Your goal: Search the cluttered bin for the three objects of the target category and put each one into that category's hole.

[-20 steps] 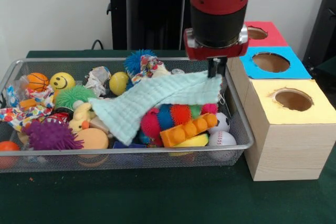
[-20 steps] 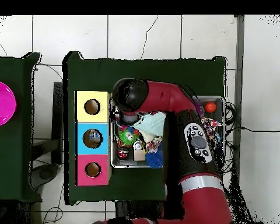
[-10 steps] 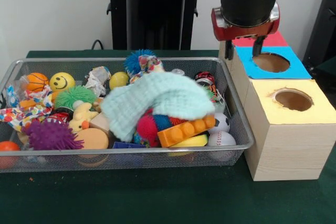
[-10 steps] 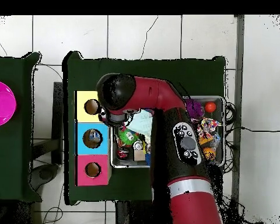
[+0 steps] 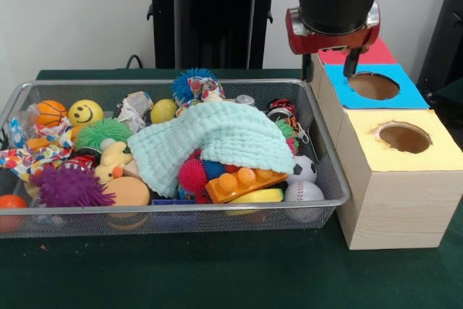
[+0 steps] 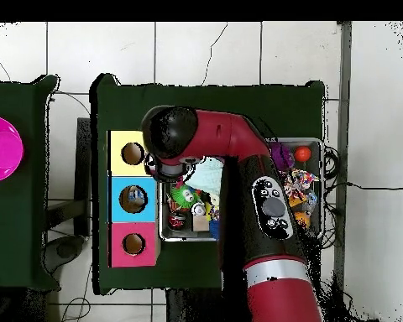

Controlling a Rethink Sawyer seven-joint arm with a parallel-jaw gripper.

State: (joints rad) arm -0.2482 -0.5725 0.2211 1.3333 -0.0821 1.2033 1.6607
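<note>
My gripper (image 5: 329, 69) hung empty, fingers apart, upper right over the blue box (image 5: 373, 86). The mint cloth (image 5: 221, 139), long axis left-right, lay mid-bin (image 5: 177, 211), hiding toys beneath.

Wire mesh bin (image 5: 329, 171), long and shallow, crowded with toys. A pale mint knitted cloth (image 5: 217, 139) lies crumpled over the pile toward the bin's right end, draped across an orange toy brick (image 5: 242, 182). Just beside that end stands a row of three wooden boxes, each with a round hole on top: yellow (image 5: 403, 137), blue (image 5: 374, 86), red (image 5: 365, 48).
</note>
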